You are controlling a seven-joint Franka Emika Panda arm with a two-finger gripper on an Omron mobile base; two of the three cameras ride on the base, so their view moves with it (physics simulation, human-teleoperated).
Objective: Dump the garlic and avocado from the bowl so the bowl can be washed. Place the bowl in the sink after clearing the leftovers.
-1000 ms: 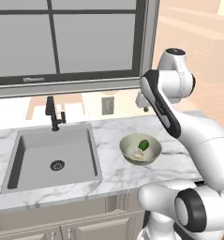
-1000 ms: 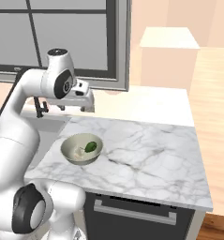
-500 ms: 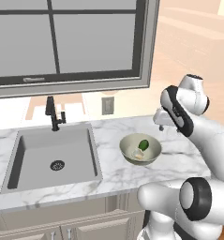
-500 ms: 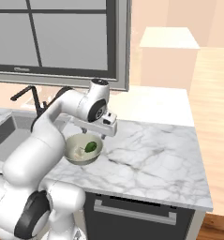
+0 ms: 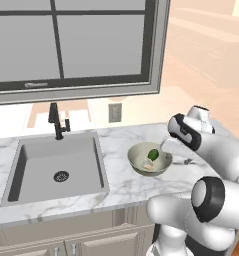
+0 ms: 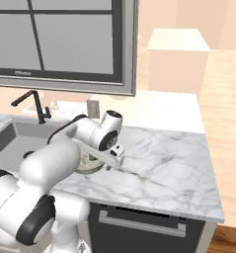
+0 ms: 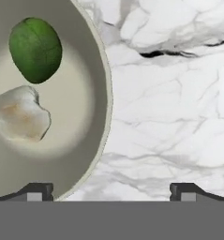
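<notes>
The pale grey-beige bowl (image 5: 141, 161) stands on the marble counter to the right of the sink (image 5: 58, 165). Inside it lie the dark green avocado (image 7: 36, 49) and the whitish garlic (image 7: 20, 112); the avocado (image 5: 153, 153) is also plain in the left base view. My gripper (image 7: 111, 192) hangs open just above the bowl's right rim (image 7: 106, 93). One fingertip (image 7: 38, 191) is over the inside of the bowl, the other (image 7: 183, 191) over the bare marble. From the right base view, my arm covers most of the bowl (image 6: 87, 165) and the gripper (image 6: 111, 164) points down at it.
A black faucet (image 5: 56, 120) rises behind the sink, whose round drain (image 5: 61, 176) is dark. A window spans the wall above. White marble counter (image 6: 164, 163) runs on to the right of the bowl, with a dark appliance front (image 6: 139, 227) below it.
My arm has swung down and to the right from high over the counter, bringing the open gripper low to the bowl's right rim. The bowl, avocado and garlic have not moved.
</notes>
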